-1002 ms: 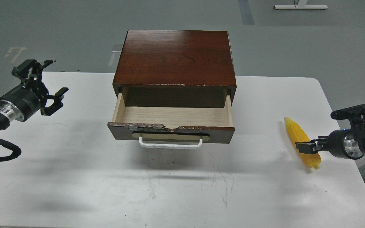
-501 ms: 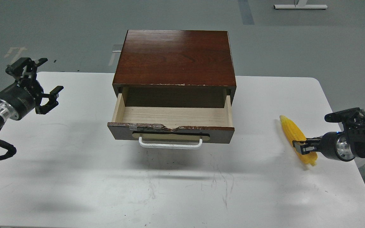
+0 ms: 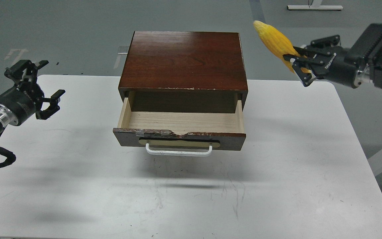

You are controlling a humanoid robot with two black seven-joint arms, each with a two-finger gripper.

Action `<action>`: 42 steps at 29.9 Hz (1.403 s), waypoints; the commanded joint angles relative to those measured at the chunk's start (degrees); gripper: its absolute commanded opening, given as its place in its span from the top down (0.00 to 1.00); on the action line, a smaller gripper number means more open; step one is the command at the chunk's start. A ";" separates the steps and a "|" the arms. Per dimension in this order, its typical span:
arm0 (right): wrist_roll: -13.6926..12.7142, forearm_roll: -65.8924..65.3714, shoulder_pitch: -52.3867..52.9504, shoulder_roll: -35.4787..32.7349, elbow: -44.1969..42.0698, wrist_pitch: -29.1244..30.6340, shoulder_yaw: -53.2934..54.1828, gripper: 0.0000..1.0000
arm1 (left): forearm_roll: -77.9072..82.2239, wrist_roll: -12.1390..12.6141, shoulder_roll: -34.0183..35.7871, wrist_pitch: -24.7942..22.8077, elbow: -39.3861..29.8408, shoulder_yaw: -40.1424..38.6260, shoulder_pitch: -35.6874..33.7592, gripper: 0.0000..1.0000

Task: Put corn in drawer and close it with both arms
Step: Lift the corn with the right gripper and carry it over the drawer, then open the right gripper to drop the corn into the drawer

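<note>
Between the closed jaws of the right gripper sits the corn, clamped near its lower end and held in the air, tapered tip tilted up and left, right of the cabinet. Left gripper hangs with jaws spread, holding nothing, above the table. At centre, the drawer stands pulled out, its handle facing front.
</note>
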 commanded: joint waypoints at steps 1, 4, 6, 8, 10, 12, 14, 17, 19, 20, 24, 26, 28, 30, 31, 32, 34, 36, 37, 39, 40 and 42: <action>3.24 -3.15 5.14 3.14 4.08 -0.97 -0.04 1.00 | 0.01 0.01 0.07 0.00 0.00 0.01 0.00 0.02; 3.24 -4.81 6.29 11.30 5.93 -0.62 -0.48 1.00 | 0.01 0.01 0.33 0.00 0.00 0.01 -0.09 0.02; 3.24 -6.22 6.11 15.09 5.85 -0.10 -0.74 1.00 | 0.01 0.01 0.51 -0.08 0.00 0.01 -0.18 0.02; 3.16 -7.10 5.85 16.68 5.85 0.95 -1.53 1.00 | 0.01 0.01 0.77 -0.09 0.00 0.01 -0.18 0.02; 3.07 -7.92 5.41 18.44 5.85 2.27 -4.07 1.00 | -0.08 0.01 1.74 -0.17 0.00 -0.08 -0.18 0.02; 3.07 -7.92 5.15 19.06 5.76 2.45 -5.74 0.99 | -0.08 0.01 2.00 -0.17 0.00 -0.08 -0.18 0.02; 2.89 -7.92 4.88 19.07 5.58 2.45 -6.45 0.86 | -0.08 0.01 2.27 -0.17 0.00 -0.08 -0.18 0.02; 2.80 -7.81 3.39 19.15 5.23 2.45 -6.72 0.30 | -0.08 0.01 2.88 -0.26 0.00 -0.08 -0.09 0.02; 2.80 -7.02 2.95 19.41 5.32 2.45 -6.63 0.04 | -0.17 0.01 3.32 -1.40 0.00 -0.17 0.00 0.02; 2.80 -7.02 2.95 19.42 5.32 2.45 -6.63 0.04 | -0.17 0.01 3.32 -1.40 0.00 -0.17 0.00 0.02; 2.63 -6.84 2.25 20.21 5.23 2.45 -6.28 0.00 | -0.17 0.01 3.76 -2.11 0.00 -0.17 -0.09 0.02; 2.63 -6.84 2.16 20.21 5.23 2.45 -6.10 0.00 | -0.17 0.01 3.85 -2.11 0.00 -0.17 0.00 0.02; 2.63 -6.23 2.16 20.21 5.23 2.45 -5.58 0.00 | -0.17 0.01 4.03 -2.11 0.00 -0.17 -0.09 0.02; 2.63 -4.04 2.24 20.21 5.32 2.37 -5.23 0.00 | -0.25 0.01 4.11 -2.02 0.00 -0.17 -0.09 0.02; 2.63 -3.59 2.25 20.21 5.32 2.37 -5.05 0.00 | -0.26 0.01 4.11 -2.02 0.00 -0.17 -0.09 0.02; 2.63 -3.24 2.25 20.21 5.32 2.37 -4.44 0.00 | -0.26 0.01 4.11 -2.02 0.00 -0.26 -0.09 0.02; 2.63 -3.24 2.25 20.21 5.32 2.37 -3.56 0.00 | -0.26 0.01 4.11 -1.93 0.00 -0.43 -0.09 0.02; 2.63 -2.45 2.25 20.30 5.23 2.28 0.46 0.00 | -0.17 0.01 4.38 -1.76 0.00 -0.52 -0.09 0.02; 2.63 -1.49 2.25 20.30 5.15 2.36 2.05 0.00 | -0.25 0.01 4.46 -1.67 0.00 -0.52 -0.09 0.02; 2.10 5.96 2.25 20.38 4.88 2.71 6.62 0.00 | -0.17 -0.08 4.64 -1.67 0.00 -0.61 -0.09 0.02; 1.58 9.73 2.25 20.38 4.53 3.15 8.21 0.00 | -0.17 -0.08 4.64 -1.75 0.00 -0.61 -0.18 0.02; -0.18 24.92 2.59 20.03 3.74 6.22 12.60 0.00 | -0.08 -0.25 4.99 -1.93 0.00 -0.61 -0.18 0.02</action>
